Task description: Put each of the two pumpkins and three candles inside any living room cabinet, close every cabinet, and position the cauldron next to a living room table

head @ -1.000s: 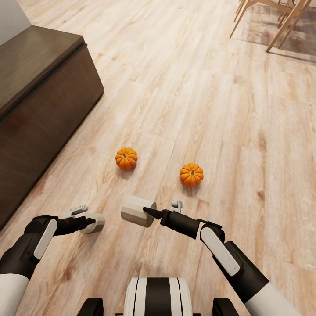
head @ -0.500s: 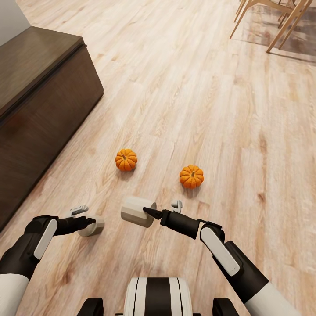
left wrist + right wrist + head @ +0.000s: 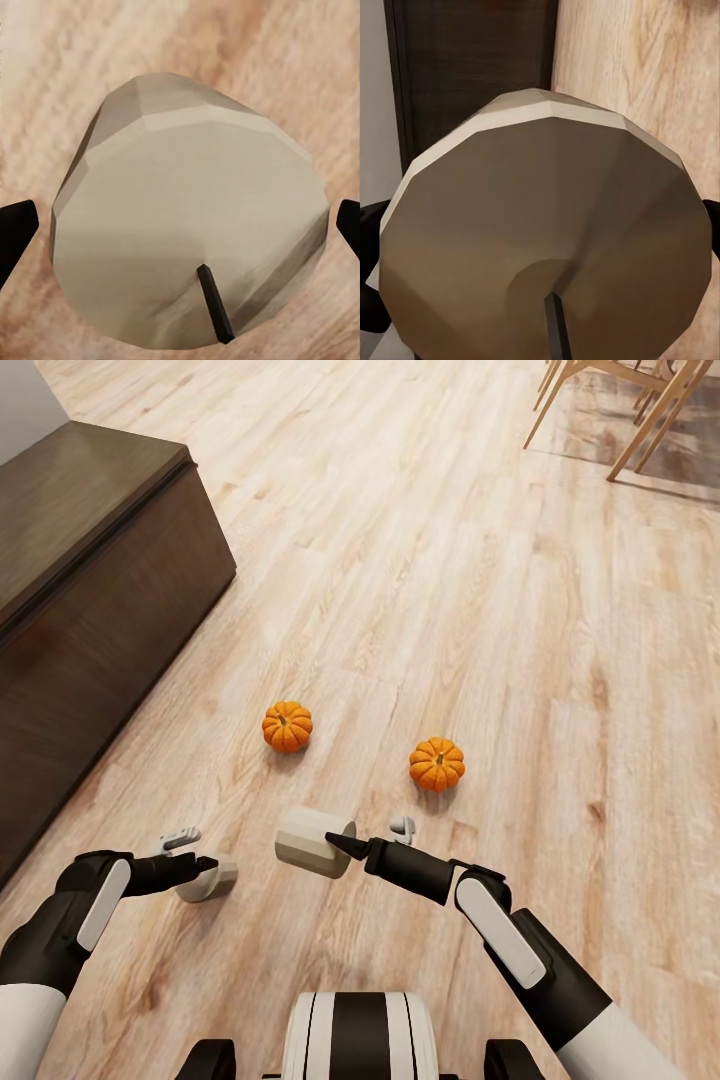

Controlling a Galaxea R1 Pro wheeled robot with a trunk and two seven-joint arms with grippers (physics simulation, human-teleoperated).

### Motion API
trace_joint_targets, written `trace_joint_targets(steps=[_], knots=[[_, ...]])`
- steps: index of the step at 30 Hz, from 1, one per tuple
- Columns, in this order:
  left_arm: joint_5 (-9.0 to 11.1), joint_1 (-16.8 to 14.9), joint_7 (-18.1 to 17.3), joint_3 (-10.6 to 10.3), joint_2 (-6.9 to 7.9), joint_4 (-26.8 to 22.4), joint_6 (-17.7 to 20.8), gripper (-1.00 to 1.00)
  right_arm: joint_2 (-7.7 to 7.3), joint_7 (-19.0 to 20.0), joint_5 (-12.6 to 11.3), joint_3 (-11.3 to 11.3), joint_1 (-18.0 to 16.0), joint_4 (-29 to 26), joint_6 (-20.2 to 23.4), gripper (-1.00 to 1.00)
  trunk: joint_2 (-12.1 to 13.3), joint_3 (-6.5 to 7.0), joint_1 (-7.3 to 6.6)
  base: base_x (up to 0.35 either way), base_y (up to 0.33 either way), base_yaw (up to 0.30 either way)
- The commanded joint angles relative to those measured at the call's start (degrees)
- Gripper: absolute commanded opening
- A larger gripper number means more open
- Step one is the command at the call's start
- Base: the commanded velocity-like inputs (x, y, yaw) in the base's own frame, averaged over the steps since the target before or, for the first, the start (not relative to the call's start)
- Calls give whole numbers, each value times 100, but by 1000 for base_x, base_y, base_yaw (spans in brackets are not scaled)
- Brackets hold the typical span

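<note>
1. Your right gripper (image 3: 372,836) holds a candle (image 3: 313,841) lifted off the floor and tipped on its side. One dark finger lies against its end and the pale wrist fitting stands apart, so you cannot tell from the head view how firmly it is clamped. In the right wrist view the candle (image 3: 547,240) is a faceted grey-beige cylinder with a short dark wick, and dark fingertips sit at both of its sides.
2. Your left gripper (image 3: 190,852) is at a second candle (image 3: 208,878) low by the floor. In the left wrist view that stubby, matte candle (image 3: 187,240) sits between two dark fingertips (image 3: 15,232) that stand wide, just outside its flanks.
3. Two ribbed, bright-orange pumpkins rest on the pale wood-grain floor (image 3: 450,580) ahead of you: one (image 3: 287,726) to the left, one (image 3: 436,763) to the right, well apart.
4. The cabinet (image 3: 90,590), a dark-brown wooden block with flat fronts, runs along your left; its fronts look closed.
5. Light wooden chair legs (image 3: 640,410) stand far ahead on the right.
</note>
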Motion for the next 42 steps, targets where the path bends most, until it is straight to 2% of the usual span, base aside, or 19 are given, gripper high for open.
trace_joint_targets(steps=[1,10,13,24,27,42], knots=[[-49,-2,-56,12,-1,-3,24,100,-4,-6,-34,5,-3,-1,18,-100,-1,-3,-1,0,0,0],[-49,-3,-57,20,-1,-23,26,100,2,-7,-34,5,-3,0,11,-100,-1,-3,-1,0,0,0],[-49,-2,-57,17,-1,-31,24,100,2,-8,-34,5,-3,0,10,-100,-5,-69,7,0,0,0],[-49,-2,-65,17,-1,-50,26,100,2,-9,-34,5,-3,0,10,-100,-5,-69,7,0,0,0],[-49,-2,-65,13,-1,-50,26,100,2,-9,-34,5,-3,0,10,-100,-9,-136,15,0,0,0],[-49,-2,-58,11,-1,-50,30,100,2,-9,-34,5,-3,0,10,-100,-9,-136,15,0,0,0]])
